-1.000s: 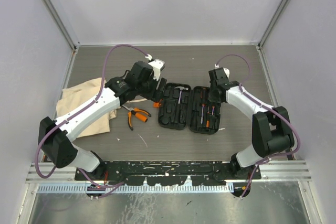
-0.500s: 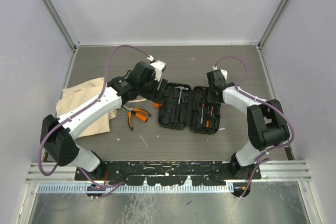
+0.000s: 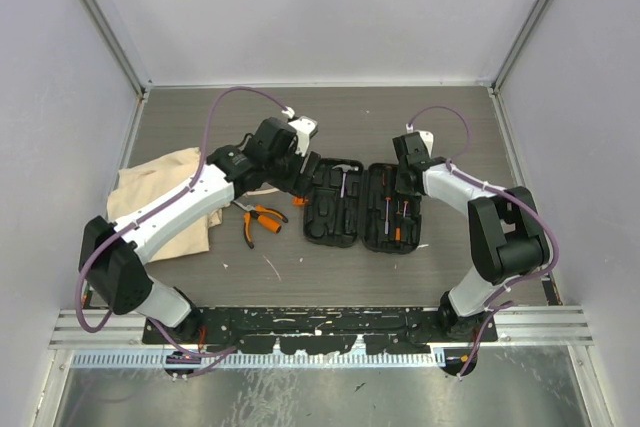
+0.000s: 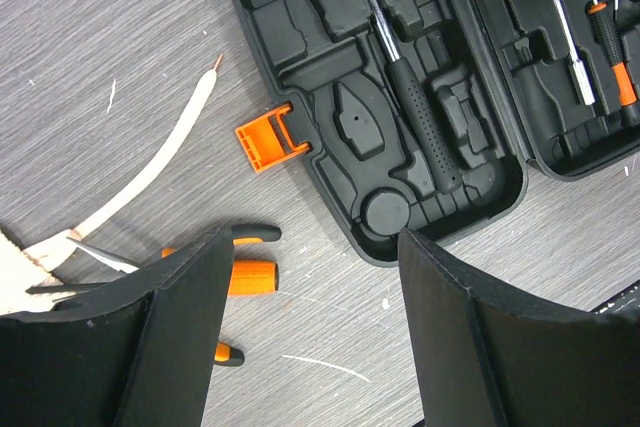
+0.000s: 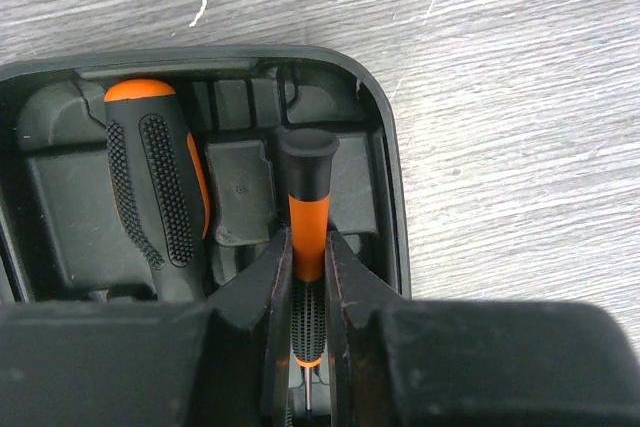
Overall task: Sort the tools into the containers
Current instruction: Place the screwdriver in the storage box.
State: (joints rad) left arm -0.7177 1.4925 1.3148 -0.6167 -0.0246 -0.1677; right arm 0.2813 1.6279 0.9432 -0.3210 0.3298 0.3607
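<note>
One black case lies open in two halves on the table. One beige cloth bag lies well to the left of the case.

One hammer sits in the case's left half. Its long axis runs along the case, with the head at the far end and the handle toward the near end. One pair of pliers lies on the table just left of the case, between it and the bag. Its nose points toward the bag and its handles toward the case.

The case's right half holds what look like three screwdrivers lying lengthwise, though they are too small from above for a sure count. One orange latch sticks out from the case's left edge.

The left gripper stands wide open and holds nothing. It is above the table at the case's far-left corner, with the pliers partly under one finger and the hammer just ahead.

The right gripper is at the far end of the case's right half, clamped on the thin driver. The driver runs straight out between the fingers, lengthwise in the case, with its black cap toward the far rim. It lies beside a thick-handled screwdriver.
</note>
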